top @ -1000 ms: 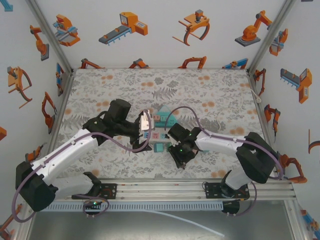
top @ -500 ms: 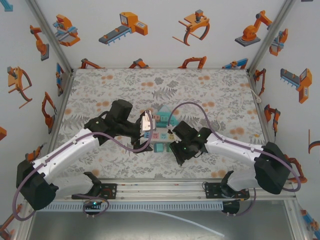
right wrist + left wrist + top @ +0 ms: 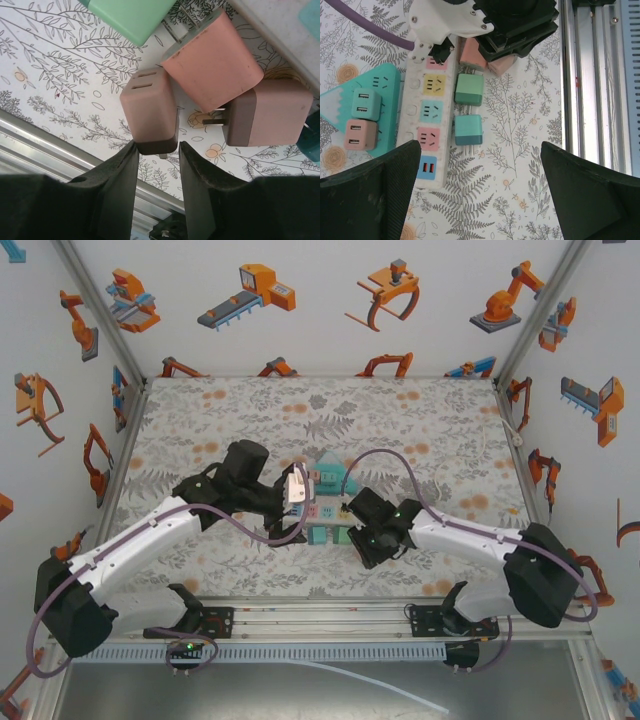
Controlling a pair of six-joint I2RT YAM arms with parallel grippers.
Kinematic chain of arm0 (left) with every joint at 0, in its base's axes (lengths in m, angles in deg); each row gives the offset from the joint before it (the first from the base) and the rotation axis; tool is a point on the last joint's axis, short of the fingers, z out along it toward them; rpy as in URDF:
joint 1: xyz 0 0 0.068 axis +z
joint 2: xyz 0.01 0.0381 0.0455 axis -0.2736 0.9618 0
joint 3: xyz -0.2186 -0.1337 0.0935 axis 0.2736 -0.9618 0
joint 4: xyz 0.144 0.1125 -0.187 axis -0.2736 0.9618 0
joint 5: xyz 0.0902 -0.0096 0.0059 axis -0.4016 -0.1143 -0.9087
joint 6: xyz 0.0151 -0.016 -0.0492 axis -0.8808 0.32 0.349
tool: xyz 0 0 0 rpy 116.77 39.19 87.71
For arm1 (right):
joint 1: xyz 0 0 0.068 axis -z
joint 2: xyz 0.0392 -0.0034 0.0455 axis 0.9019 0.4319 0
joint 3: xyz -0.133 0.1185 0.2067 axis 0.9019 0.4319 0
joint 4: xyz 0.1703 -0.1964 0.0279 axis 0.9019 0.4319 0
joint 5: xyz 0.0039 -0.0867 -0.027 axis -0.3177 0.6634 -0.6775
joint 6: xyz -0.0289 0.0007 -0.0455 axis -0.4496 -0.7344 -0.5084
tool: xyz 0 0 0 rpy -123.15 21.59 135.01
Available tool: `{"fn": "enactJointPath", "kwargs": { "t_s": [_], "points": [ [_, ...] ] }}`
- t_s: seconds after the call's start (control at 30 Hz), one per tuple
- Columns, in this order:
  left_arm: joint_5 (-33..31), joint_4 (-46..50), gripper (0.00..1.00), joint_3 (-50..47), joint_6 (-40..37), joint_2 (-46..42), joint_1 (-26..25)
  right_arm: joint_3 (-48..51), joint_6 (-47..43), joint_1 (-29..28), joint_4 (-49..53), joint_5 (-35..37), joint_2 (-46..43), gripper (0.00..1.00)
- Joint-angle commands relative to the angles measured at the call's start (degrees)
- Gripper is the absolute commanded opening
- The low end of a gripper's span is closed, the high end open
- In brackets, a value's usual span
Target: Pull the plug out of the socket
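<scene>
A white power strip (image 3: pixel 432 110) with coloured sockets lies beside a teal house-shaped socket block (image 3: pixel 375 110). In that block sit a teal plug (image 3: pixel 365 103) and a pink plug (image 3: pixel 359 134). A green plug (image 3: pixel 470 90) and a teal plug (image 3: pixel 468 129) lie loose beside the strip, prongs bare. My left gripper (image 3: pixel 480 200) hovers above them, open wide and holding nothing. My right gripper (image 3: pixel 157 150) is shut on the dark end of a pink plug (image 3: pixel 149 112), pinched at the fingertips. That plug is out of any socket, a prong showing between the fingers.
Two more loose pinkish plugs (image 3: pixel 210 62) (image 3: pixel 272 112) lie close to the held one. The aluminium rail (image 3: pixel 50 145) at the table's near edge runs just behind my right gripper. In the top view both grippers (image 3: pixel 290 490) (image 3: pixel 362 536) crowd the strip (image 3: pixel 318 512).
My right arm swung its elbow outward and its gripper shifted slightly right; its jaws widened briefly, then narrowed. The left arm stayed nearly still.
</scene>
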Motion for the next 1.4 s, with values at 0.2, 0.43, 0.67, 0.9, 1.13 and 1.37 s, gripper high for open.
{"fn": "enactJointPath", "kwargs": {
  "t_s": [0.2, 0.43, 0.67, 0.9, 1.13, 1.37],
  "points": [
    [0.18, -1.02, 0.97, 0.41, 0.75, 0.73, -0.81, -1.43, -1.08, 0.14, -3.87, -1.12, 0.86, 0.43],
    [-0.18, -1.54, 0.97, -0.49, 1.01, -0.06, -0.89, -4.35, -2.72, 0.12, -0.98, 2.15, 3.14, 0.39],
    [-0.43, -2.09, 0.97, -1.46, 1.42, -0.96, -0.95, -6.02, -8.26, -0.30, -0.33, -1.55, 2.87, 0.45],
    [-1.81, -2.14, 0.97, -3.47, 1.96, -3.50, -1.04, -9.81, -14.69, -0.30, 2.58, -2.76, 8.68, 0.47],
    [-4.90, -2.22, 0.97, -5.81, 3.29, -7.85, -1.04, -10.78, -16.51, -0.86, 3.57, 0.87, 7.83, 0.30],
    [-12.20, -4.42, 0.97, -9.73, 7.17, -15.74, -0.96, -10.03, -23.66, -8.21, 9.39, 12.84, 0.64, 0.25]
  ]
}}
